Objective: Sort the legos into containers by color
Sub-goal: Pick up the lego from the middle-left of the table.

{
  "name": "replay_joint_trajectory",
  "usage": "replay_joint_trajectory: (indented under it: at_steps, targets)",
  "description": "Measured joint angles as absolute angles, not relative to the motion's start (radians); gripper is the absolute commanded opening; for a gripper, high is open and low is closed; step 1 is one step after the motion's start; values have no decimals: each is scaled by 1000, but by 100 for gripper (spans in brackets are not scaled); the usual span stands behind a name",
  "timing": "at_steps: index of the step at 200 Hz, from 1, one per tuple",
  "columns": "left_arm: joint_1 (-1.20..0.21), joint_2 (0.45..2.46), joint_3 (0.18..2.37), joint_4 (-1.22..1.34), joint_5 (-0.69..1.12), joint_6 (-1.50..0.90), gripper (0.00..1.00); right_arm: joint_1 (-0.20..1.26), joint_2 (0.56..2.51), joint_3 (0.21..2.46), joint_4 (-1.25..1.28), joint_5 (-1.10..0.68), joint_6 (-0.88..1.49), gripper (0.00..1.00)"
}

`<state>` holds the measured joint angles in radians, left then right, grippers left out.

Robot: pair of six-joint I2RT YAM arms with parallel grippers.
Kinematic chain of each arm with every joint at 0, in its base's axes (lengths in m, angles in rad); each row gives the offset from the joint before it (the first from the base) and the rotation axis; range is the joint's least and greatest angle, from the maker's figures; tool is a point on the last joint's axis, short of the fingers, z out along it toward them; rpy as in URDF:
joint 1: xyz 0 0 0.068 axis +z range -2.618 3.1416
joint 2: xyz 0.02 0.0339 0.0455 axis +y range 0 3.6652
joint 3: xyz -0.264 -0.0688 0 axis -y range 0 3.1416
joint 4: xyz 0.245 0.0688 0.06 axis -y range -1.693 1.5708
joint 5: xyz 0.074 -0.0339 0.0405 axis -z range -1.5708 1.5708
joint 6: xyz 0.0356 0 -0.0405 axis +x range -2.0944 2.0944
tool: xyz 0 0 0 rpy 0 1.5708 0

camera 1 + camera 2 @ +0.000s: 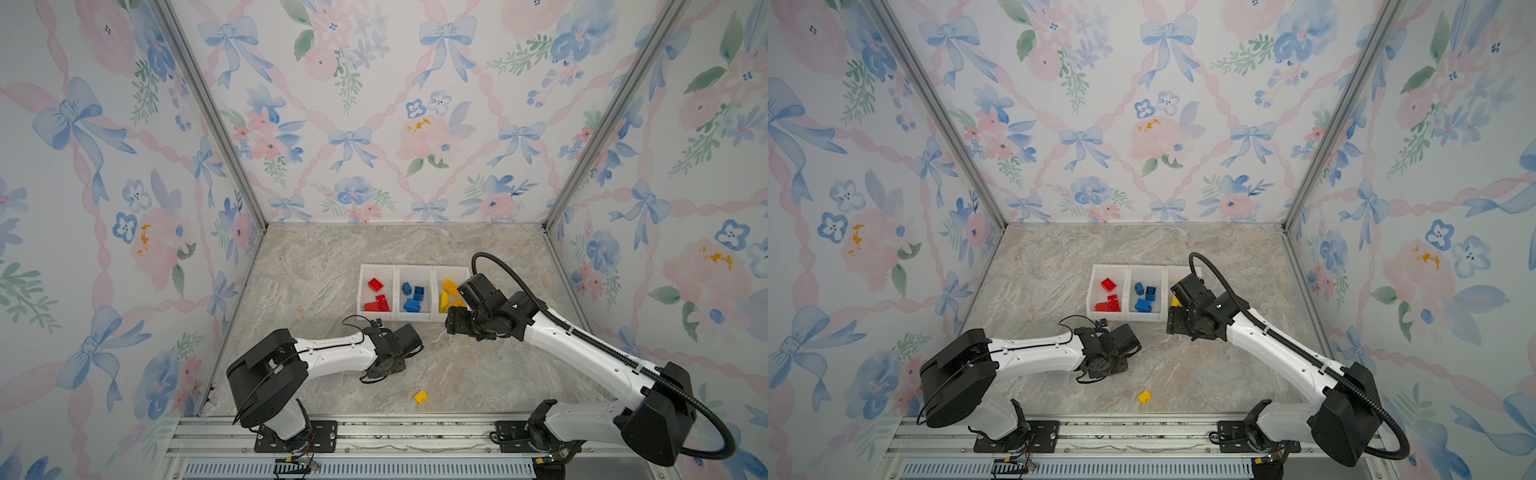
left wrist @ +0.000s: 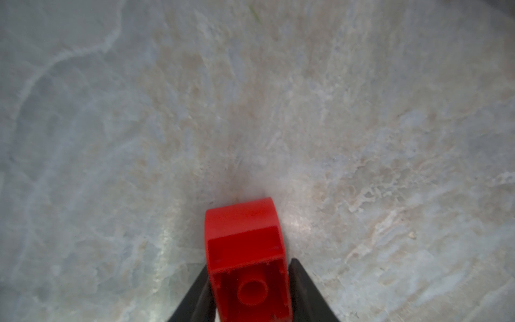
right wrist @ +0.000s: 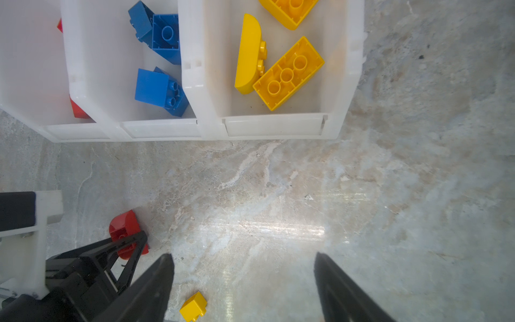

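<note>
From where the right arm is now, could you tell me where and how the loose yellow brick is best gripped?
Take the yellow brick across its two flat side walls, coming straight down from above. It lies alone on the table, free on every side, and flat parallel walls should suit the jaws.

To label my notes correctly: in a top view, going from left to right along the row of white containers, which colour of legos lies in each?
Red legos → blue legos → yellow legos.
</note>
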<state>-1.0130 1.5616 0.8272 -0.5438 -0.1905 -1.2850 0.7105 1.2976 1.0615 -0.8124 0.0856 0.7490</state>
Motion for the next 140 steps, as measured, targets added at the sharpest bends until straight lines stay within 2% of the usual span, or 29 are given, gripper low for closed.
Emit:
replay_joint_trajectory:
  at_steps: [29, 87, 140]
  targets:
    - [-1013, 1547, 815, -538, -192, -1287, 31, 711, 1298, 1061, -812, 86, 749, 82]
    - [-1010, 1472, 813, -550, -205, -1275, 26, 711, 1297, 1061, -812, 86, 752, 82]
    - [-950, 1465, 979, -616, -278, -1158, 24, 711, 1292, 1061, -812, 85, 752, 82]
